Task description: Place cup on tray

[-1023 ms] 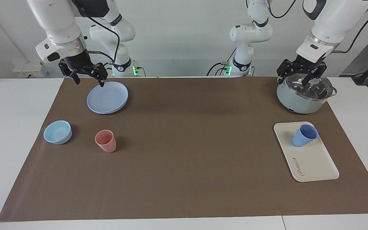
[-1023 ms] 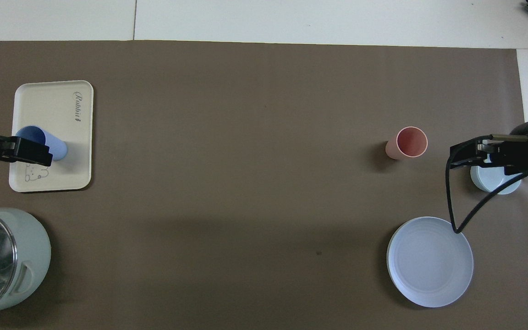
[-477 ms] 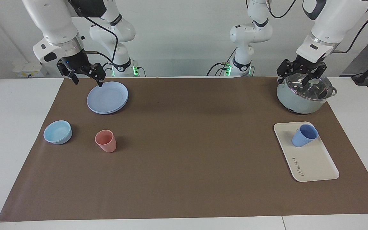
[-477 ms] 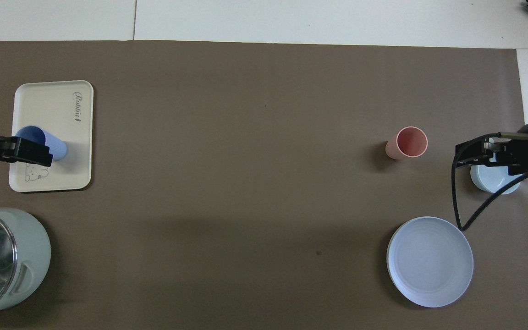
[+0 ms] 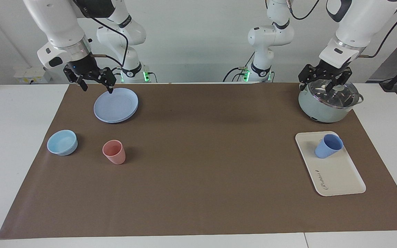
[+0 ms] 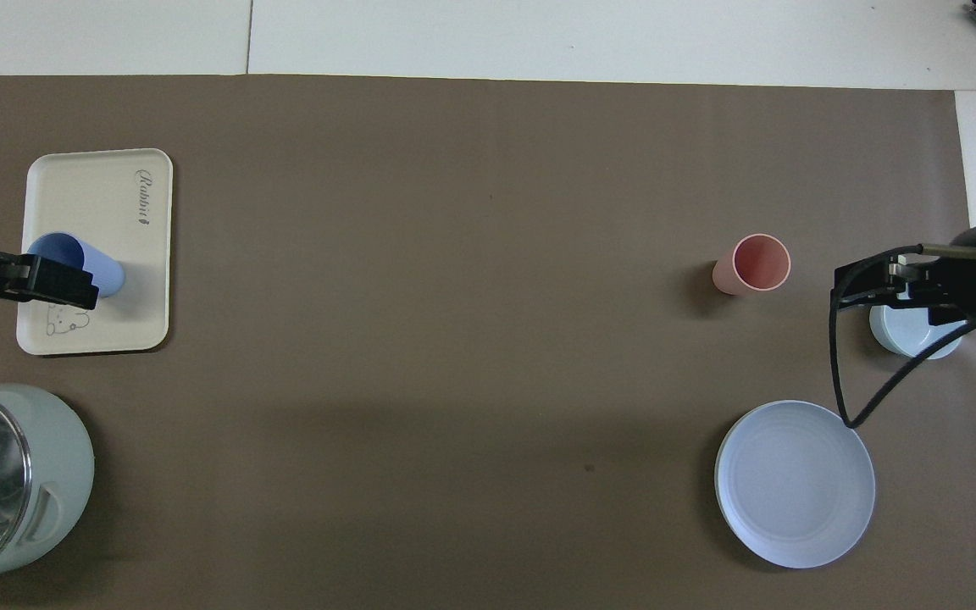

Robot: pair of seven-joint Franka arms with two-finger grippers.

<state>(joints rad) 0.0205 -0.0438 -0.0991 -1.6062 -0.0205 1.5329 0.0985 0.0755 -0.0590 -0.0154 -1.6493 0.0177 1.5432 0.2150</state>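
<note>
Blue cup stands on the tray, at its end nearer the robots, so I judge the job done. My right gripper has stayed still, above the plate; left gripper waits over the pot. Both empty, fingers apart.

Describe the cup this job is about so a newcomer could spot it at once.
Find the cream tray at the left arm's end of the brown mat, just farther out than the lidded pot. The periwinkle-blue cup stands on it. The only other tumbler is salmon pink, at the right arm's end.
</note>
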